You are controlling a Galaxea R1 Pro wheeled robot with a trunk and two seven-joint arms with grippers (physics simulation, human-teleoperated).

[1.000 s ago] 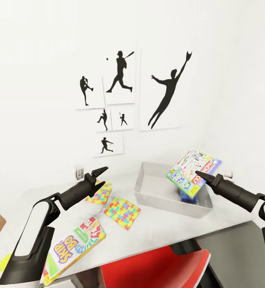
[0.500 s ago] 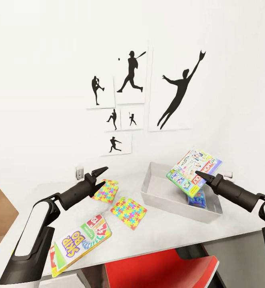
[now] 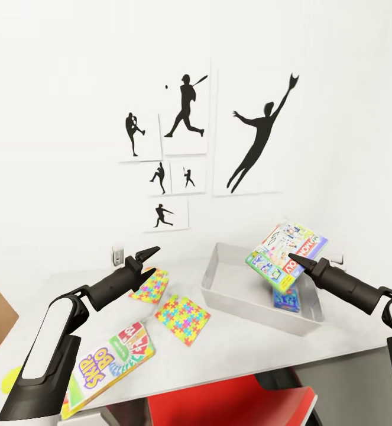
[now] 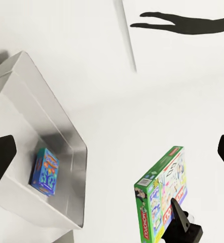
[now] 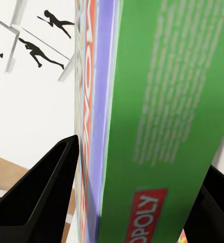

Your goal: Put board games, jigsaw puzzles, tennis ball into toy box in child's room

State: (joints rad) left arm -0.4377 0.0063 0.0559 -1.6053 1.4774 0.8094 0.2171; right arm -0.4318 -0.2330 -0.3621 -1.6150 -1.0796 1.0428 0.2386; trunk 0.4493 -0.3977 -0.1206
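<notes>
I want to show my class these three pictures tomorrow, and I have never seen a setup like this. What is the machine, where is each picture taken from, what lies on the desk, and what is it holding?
These are simulator renders of a two-armed robot. The large picture comes from a camera on its head, looking down over both black arms. The other two come from cameras near each gripper, looking along its fingers.

The right gripper is shut on a Monopoly box, held tilted over a grey toy box on the pale table. A small blue game box already lies inside the toy box. The right wrist view shows the Monopoly box edge-on between the fingers.

The left gripper is open and holds nothing. On the table near it lie two bright jigsaw puzzles and a Skip-Bo box. A red chair stands in front.
</notes>
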